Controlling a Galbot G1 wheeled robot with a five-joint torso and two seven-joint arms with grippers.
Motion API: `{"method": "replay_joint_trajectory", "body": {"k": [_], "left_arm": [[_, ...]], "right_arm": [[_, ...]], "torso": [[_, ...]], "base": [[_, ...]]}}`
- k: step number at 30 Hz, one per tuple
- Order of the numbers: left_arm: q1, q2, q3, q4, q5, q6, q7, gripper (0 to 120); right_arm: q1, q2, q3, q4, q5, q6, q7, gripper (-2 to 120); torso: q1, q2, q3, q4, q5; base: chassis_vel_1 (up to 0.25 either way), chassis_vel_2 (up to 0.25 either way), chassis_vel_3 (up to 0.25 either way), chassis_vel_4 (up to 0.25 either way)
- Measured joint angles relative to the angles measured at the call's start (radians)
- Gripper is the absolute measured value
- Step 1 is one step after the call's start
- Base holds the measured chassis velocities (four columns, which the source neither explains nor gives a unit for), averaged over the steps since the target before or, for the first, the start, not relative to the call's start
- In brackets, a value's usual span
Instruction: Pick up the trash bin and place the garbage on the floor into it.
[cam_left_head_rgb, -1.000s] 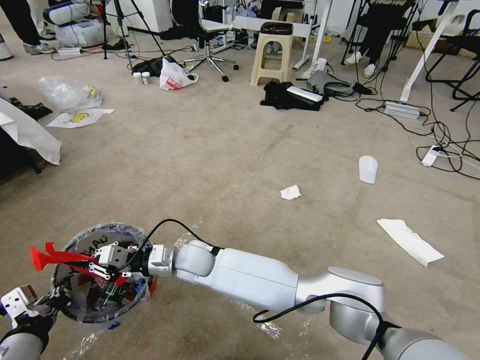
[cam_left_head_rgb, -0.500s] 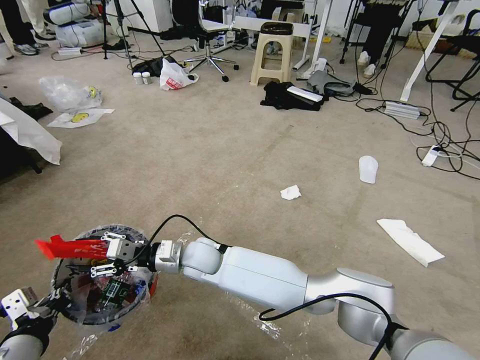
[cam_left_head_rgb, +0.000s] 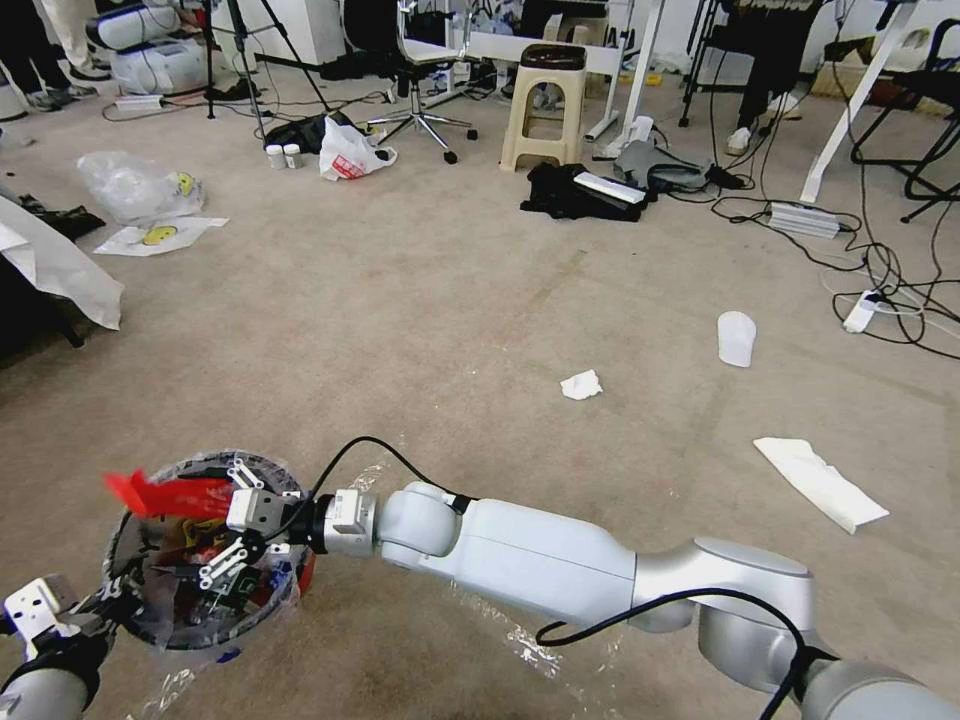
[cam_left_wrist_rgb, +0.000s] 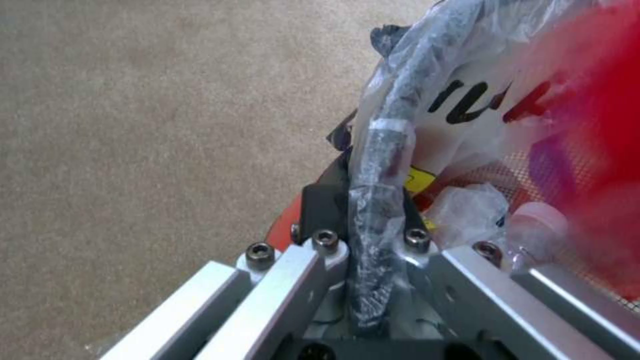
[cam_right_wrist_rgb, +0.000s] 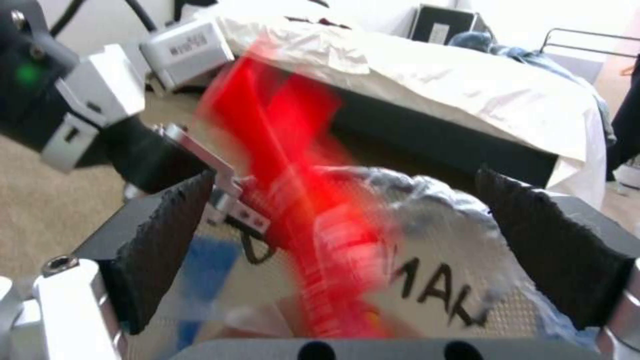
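- The trash bin (cam_left_head_rgb: 200, 560) is held off the floor (cam_left_head_rgb: 450, 300) at its rim by the left gripper (cam_left_wrist_rgb: 363, 235); in the left wrist view its fingers (cam_left_wrist_rgb: 320, 210) are seen clamped on the bag-wrapped rim.
- The right gripper (cam_left_head_rgb: 235, 535) is poised directly over the bin's mouth, its fingers (cam_right_wrist_rgb: 167, 240) spread wide and holding nothing.
- A red wrapper (cam_left_head_rgb: 165, 493) is seen at the bin's far rim, partly over the opening and free of the fingers; it appears blurred in the right wrist view, so it is judged to be dropping or fluttering.
- The wrapper is judged very light, thin and limp, likely to catch on the bag's edge rather than fall cleanly.
- The clear bag lining (cam_right_wrist_rgb: 427, 280) is crinkled and slippery, so a grip on the bin is best taken on the stiff rim under it, as it is now.
- Beyond the bin and to its right, a crumpled white tissue (cam_left_head_rgb: 581, 384), a flat white paper (cam_left_head_rgb: 820, 482) and a pale plastic cup (cam_left_head_rgb: 736, 338) are left on the floor, well apart from one another.
- The tissue is judged soft and best pinched at its raised folds; the flat paper offers little edge and is best taken at a lifted corner; the cup is light and easily crushed, so its wall calls for a gentle grip.
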Motion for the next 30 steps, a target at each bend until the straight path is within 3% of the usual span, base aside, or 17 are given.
{"method": "replay_joint_trajectory", "body": {"k": [10,15,18,21,23,24,26,27,30], "left_arm": [[-0.009,-0.005,0.006,0.013,0.008,-0.002,0.002,0],[-0.014,-0.004,0.007,0.015,0.008,-0.002,0.002,0],[-0.014,-0.003,0.006,0.019,0.009,-0.002,0.002,0],[-0.014,-0.002,0.006,0.019,0.009,-0.002,0.002,0],[-0.013,0.0,0.005,0.019,0.008,-0.002,0.003,0],[-0.013,0.0,0.005,0.019,0.008,-0.002,0.003,0],[-0.014,0.001,0.005,0.018,0.006,-0.002,0.004,0],[-0.014,0.001,0.005,0.018,0.006,-0.002,0.004,0],[-0.003,-0.002,-0.003,0.01,0.004,-0.004,0.007,0]], "right_arm": [[0.023,-0.027,0.043,0.02,-0.015,-0.004,0.012,100],[0.024,-0.025,0.14,0.051,-0.006,-0.004,0.028,100],[0.014,-0.058,0.325,0.157,0.05,-0.021,0.048,100],[-0.002,-0.082,0.389,0.204,0.074,-0.032,0.058,100],[-0.09,-0.173,0.545,0.325,0.147,-0.043,0.111,100],[-0.09,-0.173,0.545,0.325,0.147,-0.043,0.111,100],[-0.192,-0.282,0.716,0.42,0.181,-0.051,0.164,100],[-0.192,-0.282,0.716,0.42,0.181,-0.051,0.164,100],[-0.3,-0.383,0.934,0.489,0.184,-0.082,0.255,100]], "torso": [[0.0,0.0,0.0,0.0,-0.0001],[0.0,0.0,0.0,0.0,0.0],[0.0,0.0,0.0,0.0003,-0.0001],[0.0,0.0,0.0,0.0003,-0.0001],[0.0,0.0,0.0,0.0,0.0002],[0.0,0.0,0.0,0.0,0.0002],[0.0,0.0,0.0,-0.0005,0.0004],[0.0,0.0,0.0,-0.0005,0.0004],[0.0,0.0,0.0,-0.0007,0.0006]], "base": [[0.0,0.0,0.0,0.0],[0.0,0.0,0.0,0.0],[0.0,0.0,0.0,0.0],[0.0,0.0,0.0,0.0],[0.0,0.0,0.0,0.0],[0.0,0.0,0.0,0.0],[0.0,0.0,0.0,0.0],[0.0,0.0,0.0,0.0],[0.0,0.0,0.0,0.0]]}}
